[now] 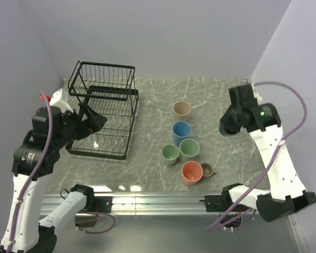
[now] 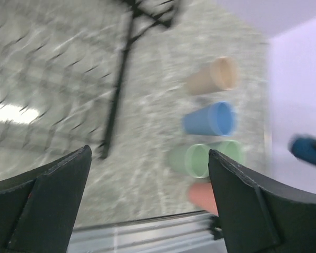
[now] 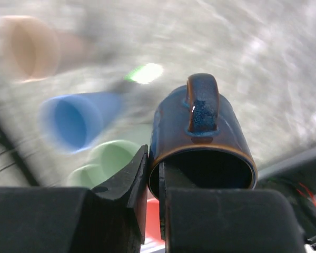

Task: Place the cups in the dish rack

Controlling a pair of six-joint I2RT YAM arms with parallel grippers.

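The black wire dish rack (image 1: 102,113) stands at the left with no cups in it. My left gripper (image 1: 92,122) is open and empty above its lower tier; in the left wrist view (image 2: 147,179) its jaws are wide apart. My right gripper (image 1: 225,128) is shut on the rim of the small dark-blue cup (image 3: 200,121), held in the air at the right, one finger inside it. On the table stand the beige tumbler (image 1: 181,109), the light blue one (image 1: 181,130), two pale green ones (image 1: 170,154) (image 1: 189,149), the salmon one (image 1: 191,172) and the small beige mug (image 1: 207,170).
The cups stand in a tight cluster at the table's middle. Grey walls close the left, back and right sides. A metal rail (image 1: 158,200) runs along the near edge between the arm bases.
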